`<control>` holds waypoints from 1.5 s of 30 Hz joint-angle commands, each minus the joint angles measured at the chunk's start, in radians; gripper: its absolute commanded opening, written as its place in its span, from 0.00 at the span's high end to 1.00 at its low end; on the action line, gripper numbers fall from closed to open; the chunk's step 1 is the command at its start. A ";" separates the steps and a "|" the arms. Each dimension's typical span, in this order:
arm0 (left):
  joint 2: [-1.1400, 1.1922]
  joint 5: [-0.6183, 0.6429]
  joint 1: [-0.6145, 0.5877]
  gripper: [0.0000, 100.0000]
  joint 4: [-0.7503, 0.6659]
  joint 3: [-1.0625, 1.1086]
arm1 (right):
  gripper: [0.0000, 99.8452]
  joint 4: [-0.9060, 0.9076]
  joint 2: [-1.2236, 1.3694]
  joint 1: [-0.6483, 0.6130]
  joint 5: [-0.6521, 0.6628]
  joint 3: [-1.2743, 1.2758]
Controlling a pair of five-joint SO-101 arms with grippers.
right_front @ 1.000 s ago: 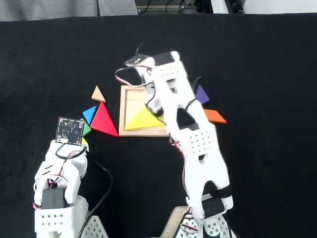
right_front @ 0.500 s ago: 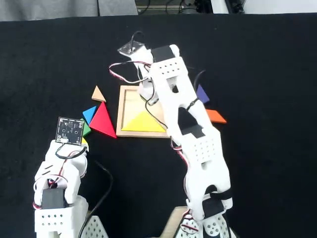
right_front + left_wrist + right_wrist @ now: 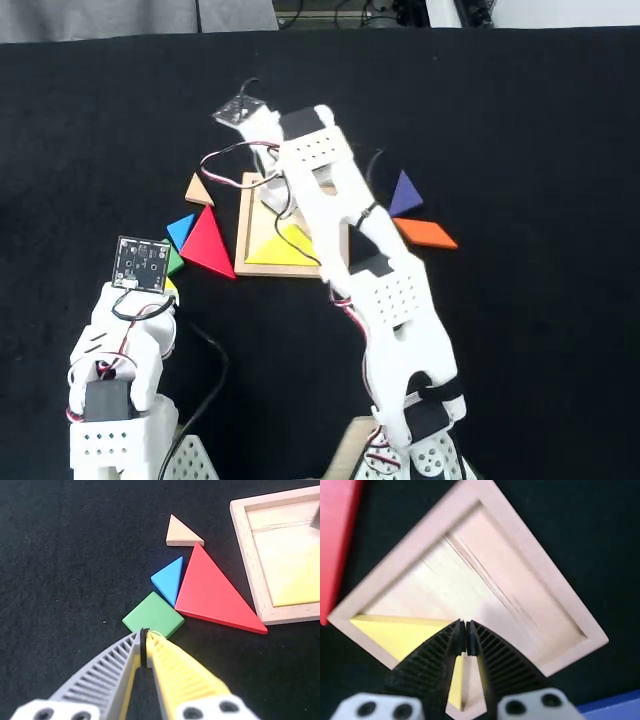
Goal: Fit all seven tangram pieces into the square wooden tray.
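Observation:
The square wooden tray (image 3: 243, 222) lies mid-table with a yellow triangle (image 3: 281, 247) in its near part. My right gripper (image 3: 465, 628) hangs shut just above the tray floor (image 3: 470, 580), at the edge of the yellow triangle (image 3: 405, 635), holding nothing. The right arm (image 3: 320, 180) covers much of the tray from above. Left of the tray lie a red triangle (image 3: 212, 597), a blue triangle (image 3: 169, 580), a tan triangle (image 3: 181, 534) and a green square (image 3: 153, 619). My left gripper (image 3: 145, 636) is shut and empty at the green square's near corner.
A purple triangle (image 3: 405, 193) and an orange parallelogram (image 3: 427, 233) lie on the black cloth right of the tray. The left arm (image 3: 125, 340) stands at the near left. Open cloth stretches at the far side and to the right.
The right arm has swung left across the tray, uncovering the purple and orange pieces. The tray has slid slightly left. The left arm has not moved.

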 commanded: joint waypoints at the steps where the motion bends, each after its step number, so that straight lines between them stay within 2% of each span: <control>1: -0.008 -0.008 0.004 0.97 0.005 0.021 | 0.99 -0.034 -0.013 -0.026 0.002 -0.012; 13: -0.008 -0.008 0.004 0.97 0.005 0.021 | 0.99 -0.026 0.076 0.006 0.002 -0.010; 23: -0.008 -0.008 0.008 0.97 0.005 0.021 | 0.99 0.083 0.088 0.003 0.003 -0.015; 35: -0.008 -0.008 0.004 0.97 0.005 0.021 | 0.99 0.175 0.082 -0.118 -0.005 -0.044; 40: -0.009 0.000 -0.016 0.97 -0.005 0.021 | 0.99 0.216 -0.001 -0.069 -0.060 -0.143; 45: -0.011 0.002 -0.041 0.97 -0.023 0.019 | 0.99 0.216 -0.269 0.032 -0.060 -0.110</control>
